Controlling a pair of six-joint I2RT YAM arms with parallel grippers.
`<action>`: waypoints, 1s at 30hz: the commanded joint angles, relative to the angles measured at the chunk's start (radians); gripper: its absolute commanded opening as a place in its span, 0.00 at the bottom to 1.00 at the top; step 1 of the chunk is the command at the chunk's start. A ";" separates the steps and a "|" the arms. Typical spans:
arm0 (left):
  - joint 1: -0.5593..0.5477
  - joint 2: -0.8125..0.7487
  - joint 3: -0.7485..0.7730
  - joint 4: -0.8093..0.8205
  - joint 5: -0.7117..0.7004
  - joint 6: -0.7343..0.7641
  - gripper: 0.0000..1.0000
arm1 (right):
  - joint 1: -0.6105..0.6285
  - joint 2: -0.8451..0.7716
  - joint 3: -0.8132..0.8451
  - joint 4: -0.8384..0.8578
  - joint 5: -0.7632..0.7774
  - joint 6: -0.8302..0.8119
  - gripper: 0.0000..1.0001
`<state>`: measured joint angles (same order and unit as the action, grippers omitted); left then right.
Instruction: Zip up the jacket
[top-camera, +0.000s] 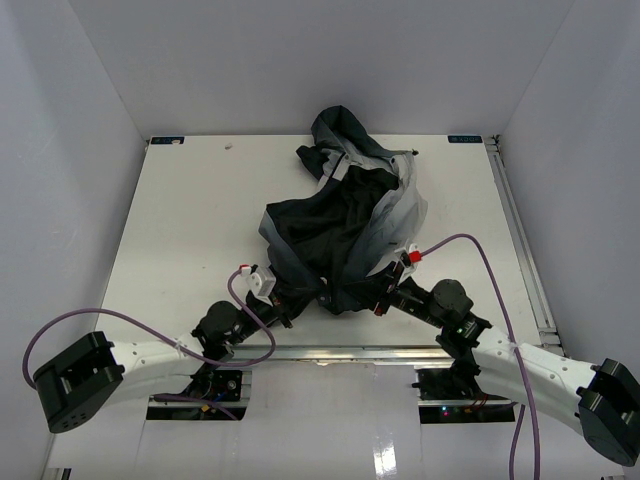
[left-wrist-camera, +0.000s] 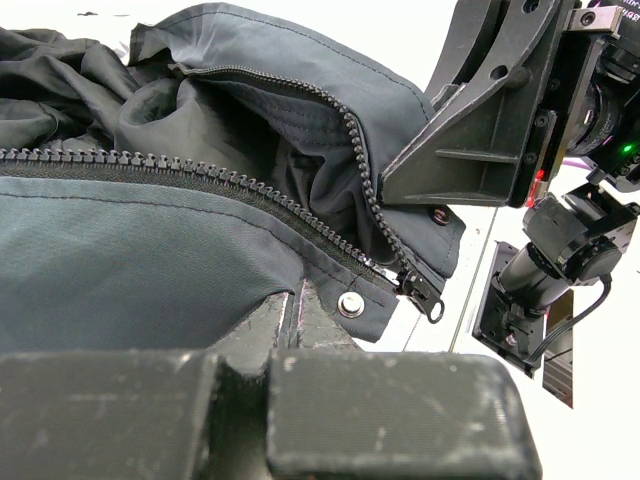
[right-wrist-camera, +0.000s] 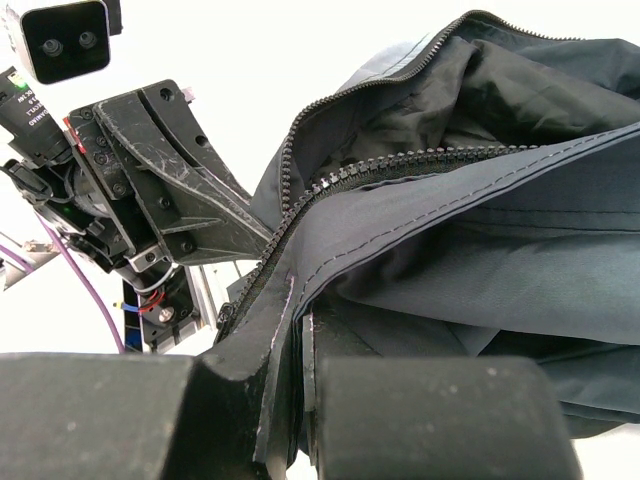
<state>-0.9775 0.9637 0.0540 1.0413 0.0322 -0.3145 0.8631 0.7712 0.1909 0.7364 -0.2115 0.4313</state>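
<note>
The jacket (top-camera: 345, 220) lies crumpled in a heap on the white table, dark with light grey panels. Its front zipper is open, and the two rows of teeth (left-wrist-camera: 200, 176) spread apart from the slider (left-wrist-camera: 421, 286) at the near hem. My left gripper (left-wrist-camera: 290, 312) is shut on the hem corner beside a metal snap (left-wrist-camera: 350, 304). My right gripper (right-wrist-camera: 303, 335) is shut on the other front edge of the jacket (right-wrist-camera: 480, 220), just beside the teeth (right-wrist-camera: 420, 160). In the top view both grippers, left (top-camera: 292, 296) and right (top-camera: 373, 297), sit close together at the jacket's near edge.
White walls enclose the table (top-camera: 190, 230) on three sides. A metal rail (top-camera: 522, 235) runs along its right edge and another (top-camera: 330, 353) along the near edge. Purple cables (top-camera: 470, 240) loop above both arms.
</note>
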 joint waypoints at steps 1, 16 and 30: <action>-0.001 0.004 -0.019 0.063 -0.005 0.008 0.00 | -0.008 -0.016 0.030 0.069 0.011 0.009 0.08; -0.002 0.006 -0.049 0.119 -0.002 0.016 0.00 | -0.013 -0.027 0.019 0.070 0.066 0.036 0.08; -0.001 -0.158 -0.119 -0.144 0.015 -0.293 0.55 | -0.016 -0.091 -0.006 -0.009 0.125 -0.001 0.08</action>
<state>-0.9775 0.8656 0.0518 0.9588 0.0281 -0.4710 0.8520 0.7197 0.1862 0.7295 -0.1500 0.4596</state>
